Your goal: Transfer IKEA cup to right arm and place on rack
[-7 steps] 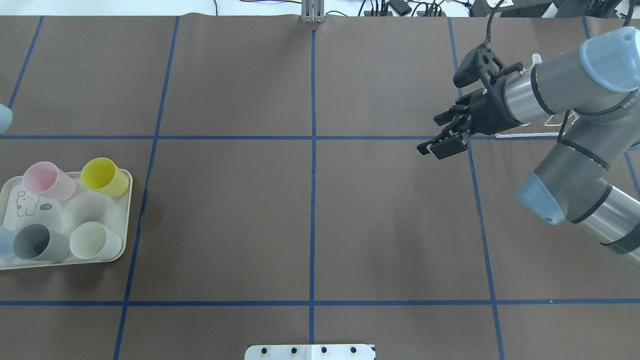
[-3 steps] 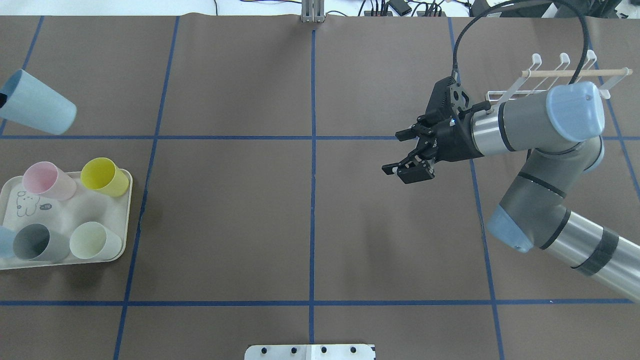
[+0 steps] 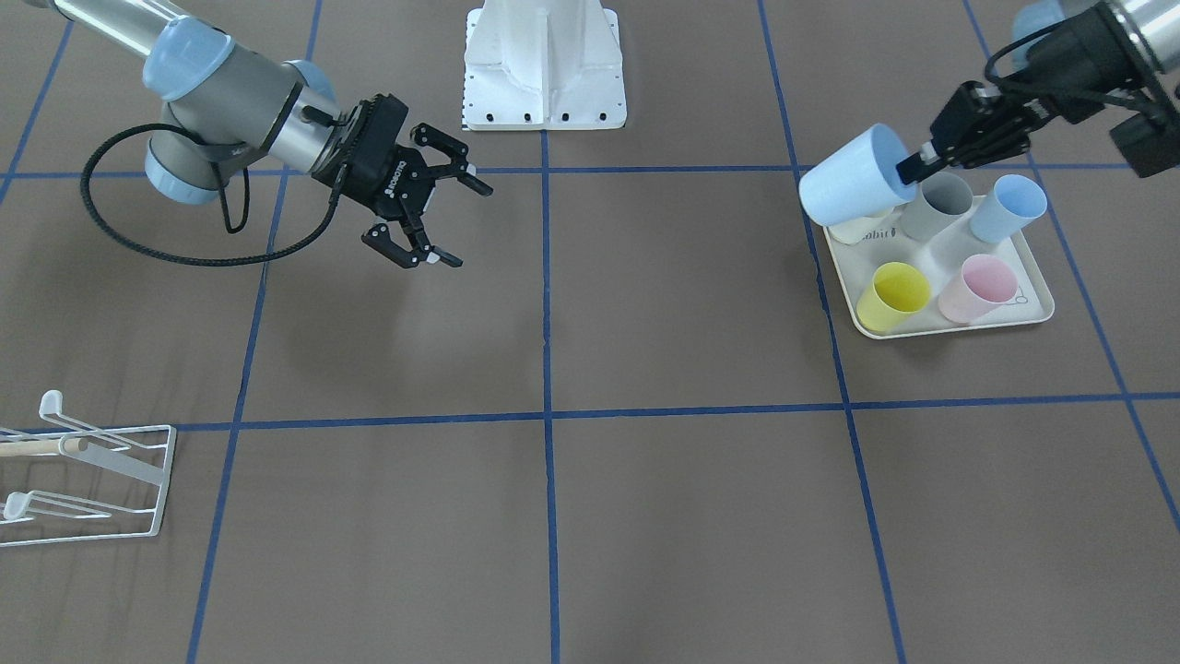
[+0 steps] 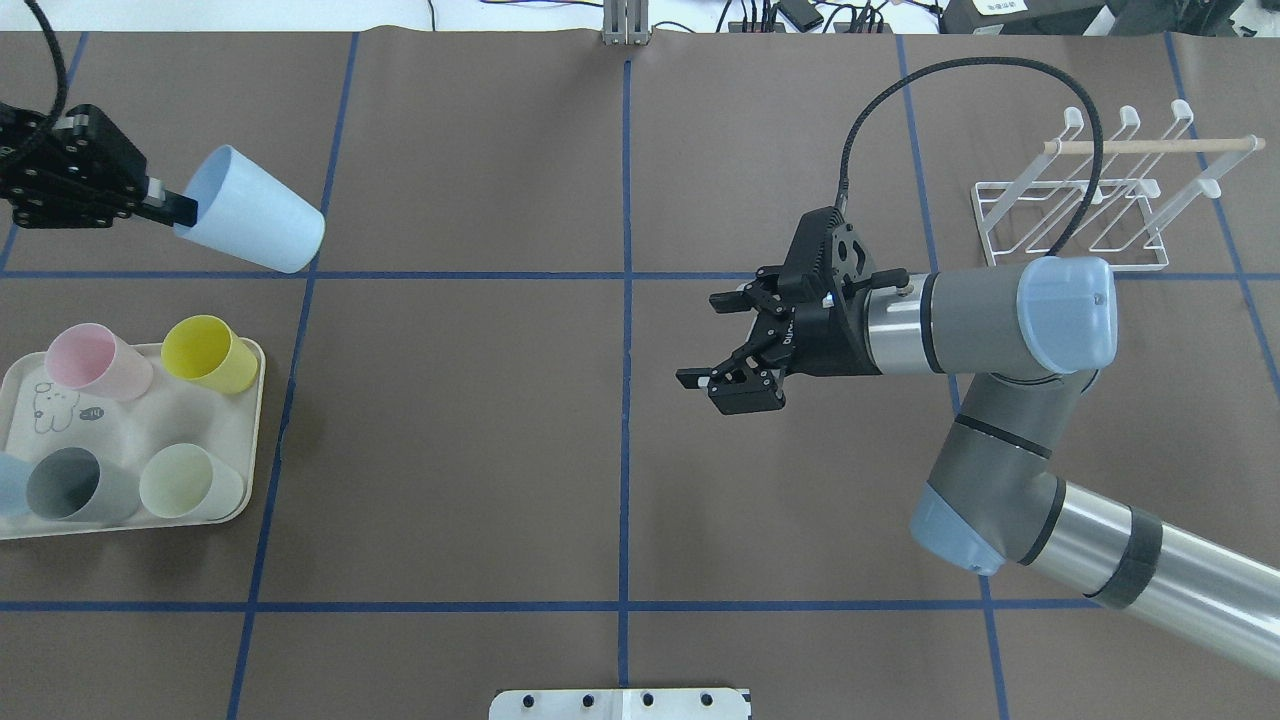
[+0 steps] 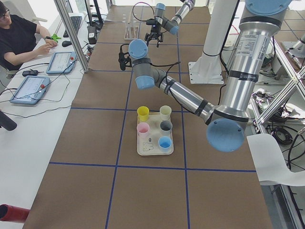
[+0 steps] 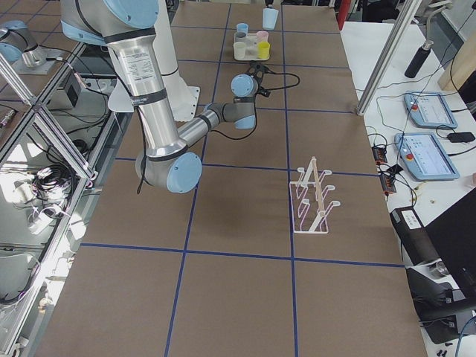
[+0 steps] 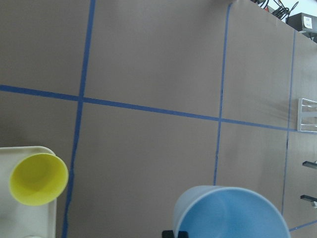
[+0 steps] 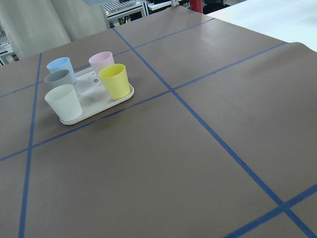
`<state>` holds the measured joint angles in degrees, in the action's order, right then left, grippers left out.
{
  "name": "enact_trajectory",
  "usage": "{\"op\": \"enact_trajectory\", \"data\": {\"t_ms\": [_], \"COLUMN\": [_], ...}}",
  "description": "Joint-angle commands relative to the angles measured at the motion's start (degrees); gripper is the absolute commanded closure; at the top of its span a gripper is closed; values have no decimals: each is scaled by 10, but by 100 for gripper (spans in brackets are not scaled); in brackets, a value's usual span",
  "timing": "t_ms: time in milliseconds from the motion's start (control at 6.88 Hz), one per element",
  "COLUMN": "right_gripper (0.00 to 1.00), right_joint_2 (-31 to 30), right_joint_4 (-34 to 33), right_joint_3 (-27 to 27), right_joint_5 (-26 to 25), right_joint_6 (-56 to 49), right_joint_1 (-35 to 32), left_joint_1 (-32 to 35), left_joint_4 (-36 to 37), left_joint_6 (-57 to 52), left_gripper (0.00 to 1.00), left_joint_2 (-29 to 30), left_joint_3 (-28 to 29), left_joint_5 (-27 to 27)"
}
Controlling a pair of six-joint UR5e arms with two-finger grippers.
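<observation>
IKEA cup [image 4: 255,210] aloft and tipped on its side over the desk's left part, just beyond the tray [image 4: 255,420], pinched at the rim by the left gripper [image 4: 183,208]. Facing it from near the middle, well apart: the right gripper [image 4: 703,340], spread wide and empty, so no handover yet. Far right, the rack [image 4: 1180,146], bare; transfer and hanging both left to do

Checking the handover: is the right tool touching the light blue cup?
Apart. The overhead view shows a wide stretch of table between the open right tool and the light blue cup, held by the left tool.
</observation>
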<state>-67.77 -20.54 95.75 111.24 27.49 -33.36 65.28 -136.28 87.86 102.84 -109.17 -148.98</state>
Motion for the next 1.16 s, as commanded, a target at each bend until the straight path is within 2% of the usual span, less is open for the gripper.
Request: {"op": "enact_trajectory", "data": {"t_ms": [0, 145, 291, 581, 726, 1017], "right_gripper": [6, 5, 2, 1, 1, 1], "right_joint_2": [6, 7, 8, 18, 24, 27], "right_joint_4": [32, 99, 129, 131, 129, 127], "right_joint_3": [-8, -24, -39, -42, -39, -38], "right_joint_5": [-24, -46, -66, -92, -115, -123], "right_joint_6": [18, 18, 16, -15, -19, -85], "right_joint_1": [21, 32, 39, 49, 61, 77], "left_joint_1": [-67, -101, -135, -208, -225, -242], "left_joint_4": [-101, -156, -185, -187, -187, -187], "left_joint_6": [127, 167, 211, 241, 241, 239], "left_gripper": [100, 100, 100, 100, 100, 100], "left_joint_2": [28, 38, 53, 91, 98, 105], "left_joint_3": [13, 32, 39, 49, 54, 65], "left_joint_5": [53, 84, 119, 197, 214, 215]}}
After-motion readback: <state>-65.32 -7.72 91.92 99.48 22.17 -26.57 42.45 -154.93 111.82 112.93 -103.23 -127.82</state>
